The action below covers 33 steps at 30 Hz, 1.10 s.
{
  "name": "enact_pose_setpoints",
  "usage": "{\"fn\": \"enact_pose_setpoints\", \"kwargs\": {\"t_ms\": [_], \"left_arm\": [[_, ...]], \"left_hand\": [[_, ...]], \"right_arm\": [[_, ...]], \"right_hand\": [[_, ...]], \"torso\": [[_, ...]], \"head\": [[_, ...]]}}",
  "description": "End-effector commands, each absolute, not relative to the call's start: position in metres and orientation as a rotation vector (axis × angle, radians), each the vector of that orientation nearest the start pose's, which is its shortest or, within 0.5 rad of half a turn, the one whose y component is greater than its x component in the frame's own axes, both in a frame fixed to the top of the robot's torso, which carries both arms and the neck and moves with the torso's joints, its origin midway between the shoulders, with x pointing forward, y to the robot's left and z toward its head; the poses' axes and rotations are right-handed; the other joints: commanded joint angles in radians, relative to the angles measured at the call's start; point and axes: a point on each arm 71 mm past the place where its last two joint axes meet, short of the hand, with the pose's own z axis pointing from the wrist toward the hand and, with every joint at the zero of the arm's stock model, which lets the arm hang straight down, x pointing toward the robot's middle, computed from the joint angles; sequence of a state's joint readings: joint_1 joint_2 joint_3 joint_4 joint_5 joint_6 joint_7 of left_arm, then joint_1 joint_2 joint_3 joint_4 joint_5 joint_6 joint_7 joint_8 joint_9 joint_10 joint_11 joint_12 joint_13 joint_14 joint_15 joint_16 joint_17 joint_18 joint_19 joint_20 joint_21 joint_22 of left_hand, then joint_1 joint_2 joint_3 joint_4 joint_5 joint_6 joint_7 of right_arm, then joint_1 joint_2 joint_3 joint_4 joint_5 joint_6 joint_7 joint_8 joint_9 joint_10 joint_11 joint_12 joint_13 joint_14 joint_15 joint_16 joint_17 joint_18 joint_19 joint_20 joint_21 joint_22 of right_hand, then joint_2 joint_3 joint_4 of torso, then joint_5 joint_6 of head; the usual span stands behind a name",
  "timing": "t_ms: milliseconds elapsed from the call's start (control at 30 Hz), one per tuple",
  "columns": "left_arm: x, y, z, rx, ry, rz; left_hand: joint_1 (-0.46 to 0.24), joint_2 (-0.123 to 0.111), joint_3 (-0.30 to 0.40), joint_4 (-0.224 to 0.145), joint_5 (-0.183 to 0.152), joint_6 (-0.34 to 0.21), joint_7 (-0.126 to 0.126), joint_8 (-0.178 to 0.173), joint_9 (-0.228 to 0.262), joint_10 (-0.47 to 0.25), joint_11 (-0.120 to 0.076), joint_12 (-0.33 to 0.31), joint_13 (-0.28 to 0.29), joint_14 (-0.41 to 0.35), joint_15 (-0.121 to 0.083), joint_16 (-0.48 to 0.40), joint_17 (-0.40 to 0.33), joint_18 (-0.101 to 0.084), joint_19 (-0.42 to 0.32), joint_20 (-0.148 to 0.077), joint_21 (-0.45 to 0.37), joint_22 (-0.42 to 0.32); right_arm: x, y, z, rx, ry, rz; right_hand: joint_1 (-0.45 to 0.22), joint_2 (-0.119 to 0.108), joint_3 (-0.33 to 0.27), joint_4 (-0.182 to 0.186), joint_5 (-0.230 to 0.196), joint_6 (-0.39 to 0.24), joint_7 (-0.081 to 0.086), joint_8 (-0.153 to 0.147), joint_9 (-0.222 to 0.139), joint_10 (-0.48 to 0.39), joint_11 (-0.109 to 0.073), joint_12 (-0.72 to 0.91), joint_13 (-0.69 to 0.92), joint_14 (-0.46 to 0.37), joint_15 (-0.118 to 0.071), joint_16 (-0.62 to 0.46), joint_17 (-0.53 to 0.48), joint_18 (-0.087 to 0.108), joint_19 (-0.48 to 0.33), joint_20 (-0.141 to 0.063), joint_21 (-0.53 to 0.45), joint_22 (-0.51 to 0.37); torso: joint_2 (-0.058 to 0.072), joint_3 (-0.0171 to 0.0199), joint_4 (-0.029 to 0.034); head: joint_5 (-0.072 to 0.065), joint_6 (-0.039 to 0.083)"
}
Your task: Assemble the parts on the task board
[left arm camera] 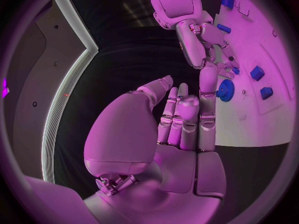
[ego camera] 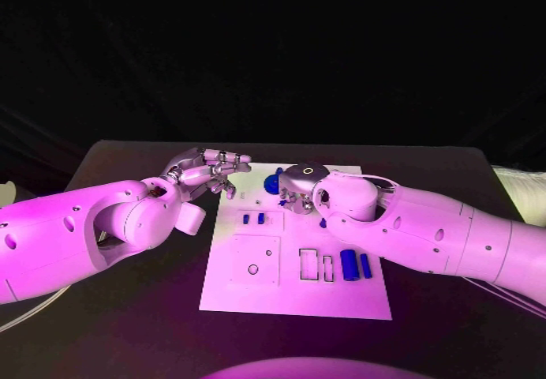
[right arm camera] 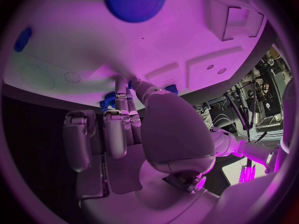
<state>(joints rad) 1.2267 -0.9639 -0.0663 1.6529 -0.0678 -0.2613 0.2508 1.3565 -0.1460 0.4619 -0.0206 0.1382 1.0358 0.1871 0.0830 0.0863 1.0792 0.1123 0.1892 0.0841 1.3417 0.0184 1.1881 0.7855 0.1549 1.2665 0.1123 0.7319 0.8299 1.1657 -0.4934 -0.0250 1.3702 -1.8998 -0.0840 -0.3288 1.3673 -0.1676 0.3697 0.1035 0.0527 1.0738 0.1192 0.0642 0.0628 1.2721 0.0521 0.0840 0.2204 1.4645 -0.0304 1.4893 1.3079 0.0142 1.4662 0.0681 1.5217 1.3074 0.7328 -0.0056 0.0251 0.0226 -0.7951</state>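
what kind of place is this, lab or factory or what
Probably a robotics lab or test bench, not a production line. A black table stands before a dark backdrop, and on it lies one white task board with small blue parts. The right wrist view shows cabled equipment at the side.

Task board [ego camera: 290,296] lies mid-counter [ego camera: 125,316], two cylindrical parts [ego camera: 356,267] side by side near its right edge, gear [ego camera: 271,183] at its far end between left hand [ego camera: 211,170] and right hand [ego camera: 301,185].

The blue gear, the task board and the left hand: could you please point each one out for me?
blue gear [left arm camera: 225,90], left wrist view, on its toothed face.
task board [ego camera: 298,296], head view, on its bare near part.
left hand [ego camera: 208,170], head view, on the fingers.
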Motion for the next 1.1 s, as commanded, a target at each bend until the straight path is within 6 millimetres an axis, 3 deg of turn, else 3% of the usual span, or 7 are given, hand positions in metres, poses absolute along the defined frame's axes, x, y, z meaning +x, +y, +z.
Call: {"fn": "enact_pose_setpoints", "kwargs": {"t_ms": [33, 600, 1100], "left_arm": [[0.4623, 0.2229, -0.1732, -1.083, 1.608, -1.515], [0.4635, 0.2249, -0.1738, -1.087, 1.607, -1.508], [0.4638, 0.2250, -0.1740, -1.088, 1.608, -1.506]], "left_hand": [[0.003, 0.009, -0.005, -0.002, 0.001, -0.004, -0.001, 0.001, -0.002, -0.009, 0.001, 0.005, -0.001, -0.005, 0.003, 0.003, -0.001, 0.017, -0.002, 0.006, -0.004, -0.002], [0.005, 0.010, -0.005, -0.003, 0.001, -0.006, 0.000, 0.001, -0.002, -0.011, 0.002, 0.007, -0.001, -0.005, 0.003, 0.003, -0.001, 0.018, -0.002, 0.006, -0.005, -0.002], [0.011, 0.013, -0.002, -0.007, 0.002, -0.007, 0.000, 0.002, -0.003, -0.014, 0.002, 0.011, -0.002, -0.006, 0.003, 0.003, -0.003, 0.018, -0.002, 0.006, -0.005, -0.002]], "right_arm": [[0.4906, -0.0699, -0.2150, -0.588, 1.698, 0.362], [0.4855, -0.0716, -0.2097, -0.579, 1.646, 0.412], [0.4833, -0.0698, -0.2096, -0.599, 1.644, 0.440]], "right_hand": [[-0.008, -0.002, -0.005, -0.001, -0.004, -0.006, 0.003, -0.003, 0.002, -0.007, 0.000, -0.003, -0.001, 0.083, 0.006, 0.002, 0.156, 0.004, 0.064, 0.009, -0.004, 0.200], [0.008, 0.015, 0.002, -0.003, -0.004, 0.026, 0.005, 0.009, 0.009, 0.002, 0.001, 0.005, 0.002, 0.082, 0.008, 0.002, 0.155, 0.004, 0.065, 0.013, -0.004, 0.200], [0.035, 0.046, 0.021, -0.015, -0.004, 0.084, -0.012, 0.025, 0.016, 0.032, -0.014, 0.012, 0.004, 0.083, -0.004, 0.004, 0.157, 0.004, 0.066, 0.005, -0.002, 0.202]], "torso": [[0.001, 0.0003, 0.0003], [0.000, 0.0003, -0.0006], [0.001, 0.0002, -0.0001]], "head": [[-0.001, -0.001], [0.000, -0.003], [-0.001, -0.005]]}}
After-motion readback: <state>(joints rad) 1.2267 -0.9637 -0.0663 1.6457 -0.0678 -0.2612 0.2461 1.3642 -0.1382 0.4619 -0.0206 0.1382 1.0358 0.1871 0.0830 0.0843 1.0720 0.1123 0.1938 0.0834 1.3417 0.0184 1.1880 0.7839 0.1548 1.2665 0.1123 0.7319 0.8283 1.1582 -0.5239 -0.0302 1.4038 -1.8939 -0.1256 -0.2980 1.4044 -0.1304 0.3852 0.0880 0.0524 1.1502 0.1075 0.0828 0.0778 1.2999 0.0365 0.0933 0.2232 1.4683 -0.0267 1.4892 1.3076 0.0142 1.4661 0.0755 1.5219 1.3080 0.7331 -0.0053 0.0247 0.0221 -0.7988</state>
